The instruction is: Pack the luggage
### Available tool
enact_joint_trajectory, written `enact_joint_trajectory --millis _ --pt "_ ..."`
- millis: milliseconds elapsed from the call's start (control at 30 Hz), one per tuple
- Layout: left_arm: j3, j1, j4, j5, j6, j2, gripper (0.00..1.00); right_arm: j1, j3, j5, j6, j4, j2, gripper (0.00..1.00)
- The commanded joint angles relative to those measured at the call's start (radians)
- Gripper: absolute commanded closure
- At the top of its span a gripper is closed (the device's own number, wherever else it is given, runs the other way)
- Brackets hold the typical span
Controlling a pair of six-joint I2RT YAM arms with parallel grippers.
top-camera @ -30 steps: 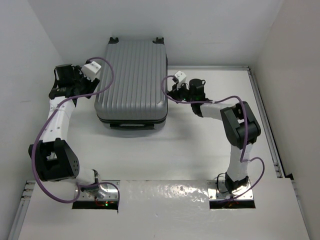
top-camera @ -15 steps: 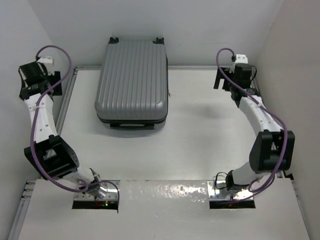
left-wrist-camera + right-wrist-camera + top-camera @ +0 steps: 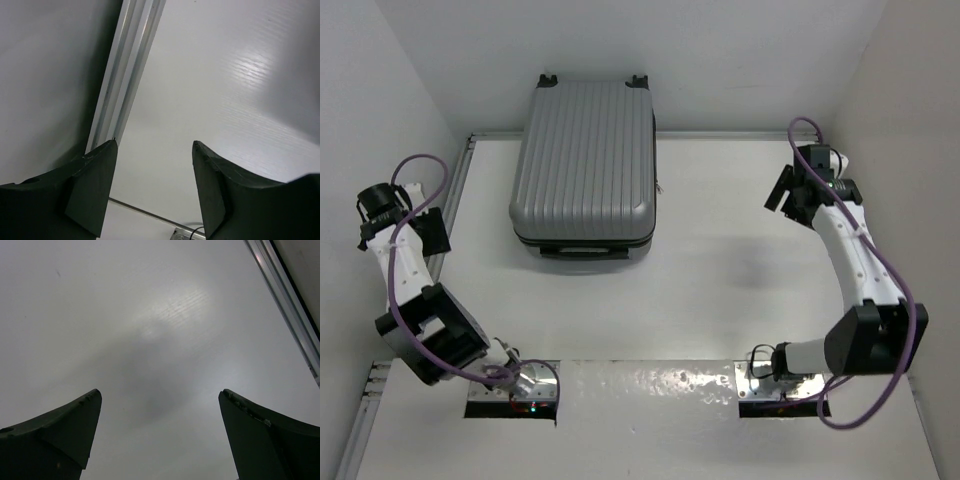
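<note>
White walls (image 3: pixel 720 60) close in on three sides of a white table (image 3: pixel 720 290), with a metal rail along each side edge. The suitcase (image 3: pixel 585 165) lies flat and shut on the far left-centre of the table. Its ribbed grey shell faces up, its wheels (image 3: pixel 548 78) point at the back wall and a dark handle (image 3: pixel 582 252) sits on the near end.

The left claw (image 3: pixel 155 145) hangs over the table's left edge just beside the left rail (image 3: pixel 127 70), its jaws partly apart with nothing between them. The right claw (image 3: pixel 160 392) hangs over bare table near the right rail (image 3: pixel 285 290), spread wide and also empty. Both are well away from the case.

I'd say the case will be stiff and bulky, and probably heavy for arms this slim. The smooth ribbed plastic looks likely to slip under a pinch. It is far too broad for either claw to span, so the near handle or the seam along the side edge looks like the best place to take hold.

There is plenty of open table to the right of the case and in front of it. The left side is tighter, and the back is hard against the wall. Lifting the lid would need care near the wall and rails. I can't see anything to pack.
</note>
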Motion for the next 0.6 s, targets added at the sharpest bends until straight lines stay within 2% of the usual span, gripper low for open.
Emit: enact_joint_trajectory --millis 0,200,567 --pt "0.002 -0.005 0.032 0.04 0.021 -0.09 0.41 0.003 -0.042 0.001 0.029 -0.045 -0.132 0.01" --pt "-0.027 -0.005 0.032 0.073 0.038 -0.131 0.41 0.003 -0.105 0.01 0.021 -0.022 -0.257 0.01" --pt "-0.056 -0.005 0.046 0.097 0.081 -0.183 0.41 0.003 -0.158 0.037 0.031 -0.031 -0.353 0.01"
